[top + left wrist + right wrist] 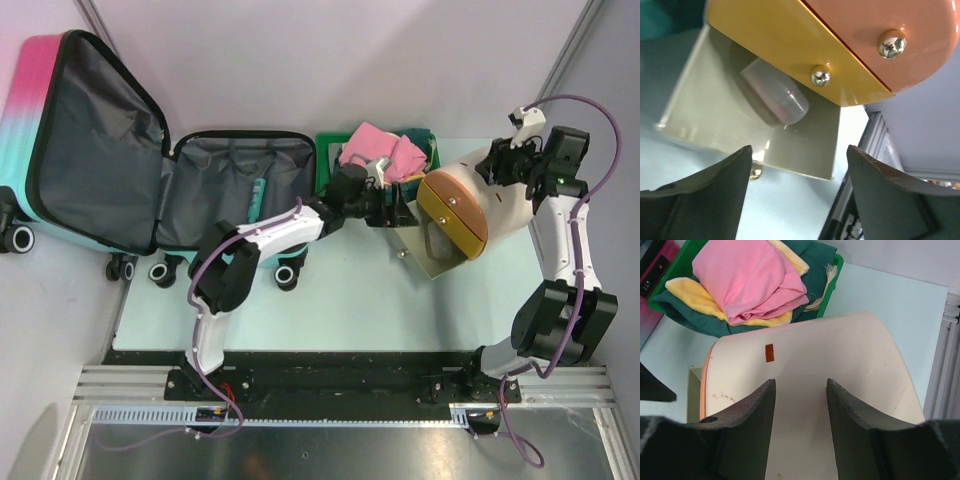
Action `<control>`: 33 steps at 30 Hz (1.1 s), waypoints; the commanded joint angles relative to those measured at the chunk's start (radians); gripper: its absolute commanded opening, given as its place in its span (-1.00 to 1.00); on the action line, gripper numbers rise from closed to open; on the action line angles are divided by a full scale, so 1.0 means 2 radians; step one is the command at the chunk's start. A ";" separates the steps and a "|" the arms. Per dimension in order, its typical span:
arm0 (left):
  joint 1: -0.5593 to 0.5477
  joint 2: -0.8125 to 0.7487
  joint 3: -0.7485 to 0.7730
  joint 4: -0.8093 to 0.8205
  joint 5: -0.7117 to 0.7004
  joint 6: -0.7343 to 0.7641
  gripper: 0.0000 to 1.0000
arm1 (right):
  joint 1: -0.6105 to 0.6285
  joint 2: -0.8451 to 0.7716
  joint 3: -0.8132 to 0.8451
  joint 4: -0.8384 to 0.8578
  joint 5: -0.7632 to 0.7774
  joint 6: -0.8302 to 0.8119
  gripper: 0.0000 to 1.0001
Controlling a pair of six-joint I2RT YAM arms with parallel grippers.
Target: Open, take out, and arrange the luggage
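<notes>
Far left on the table [350, 310], the pink-to-teal hard-shell suitcase [60, 150] lies open. The left gripper [799, 152] has its fingers spread and empty near a beige box [715, 100]. The right gripper [800, 385] has its fingers parted over the cream rounded body of a drawer cabinet; whether they grip it cannot be told.

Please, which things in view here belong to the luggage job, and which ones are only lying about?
For the job:
- suitcase, lying open
- left gripper, open
- right gripper
- white-and-orange drawer cabinet, between the grippers

Only lying about:
- green tray
- clothes piled in the tray
</notes>
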 commanded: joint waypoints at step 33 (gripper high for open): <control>-0.012 0.116 0.047 0.106 -0.023 0.157 0.06 | 0.014 0.026 -0.054 -0.161 0.048 -0.003 -0.77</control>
